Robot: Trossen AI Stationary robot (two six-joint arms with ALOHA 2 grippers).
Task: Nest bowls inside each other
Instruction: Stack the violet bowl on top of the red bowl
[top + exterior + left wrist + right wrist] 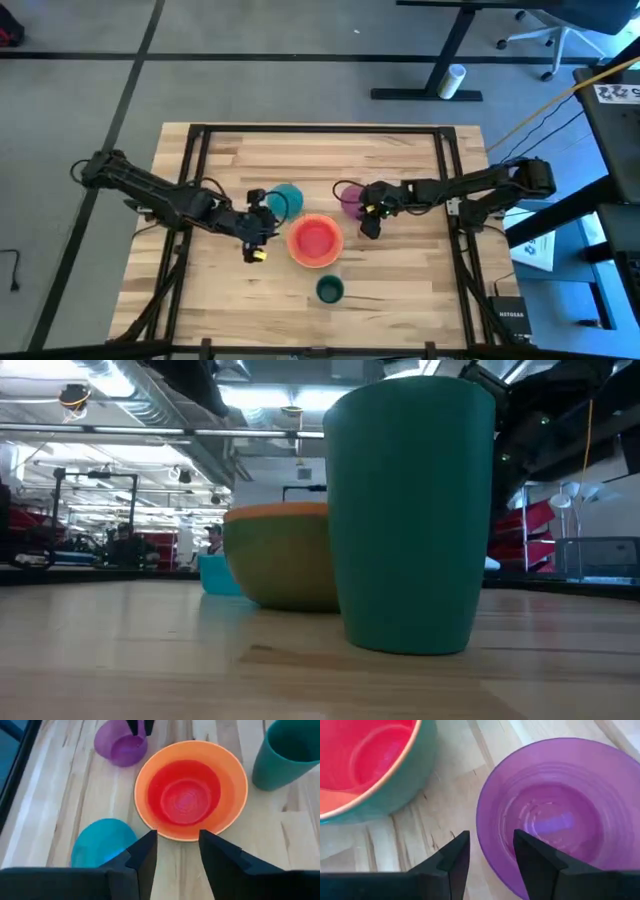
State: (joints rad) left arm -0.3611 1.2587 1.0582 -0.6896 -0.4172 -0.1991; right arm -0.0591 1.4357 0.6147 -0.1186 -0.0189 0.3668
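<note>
Nearest the front edge of the counter [400, 300] stands the tall dark teal cup [330, 290], upright and alone; in the low view it fills the foreground and blocks most of what lies behind it. Just beyond it sits the stack: red-pink bowl [315, 238] nested in the orange bowl [316, 263], with a green outer wall showing under the orange rim in my right wrist view, so a green bowl [415, 777] carries both. My left hand [255, 238] hangs just left of that stack, fingers parted a moderate gap, gripping nothing, tips pointed at the orange rim. The blue bowl [287, 198] lies close behind my left hand, near the stack; its rim is visible from the wrist. My right hand [368, 220] is on the stack's other side, fingers apart and empty, poised over the near rim of the purple bowl [350, 198], which stands upright, open side up, apart from the stack. Farther off, beyond the counter: grey floor, desk legs [440, 60], a white cylinder [455, 80].
</note>
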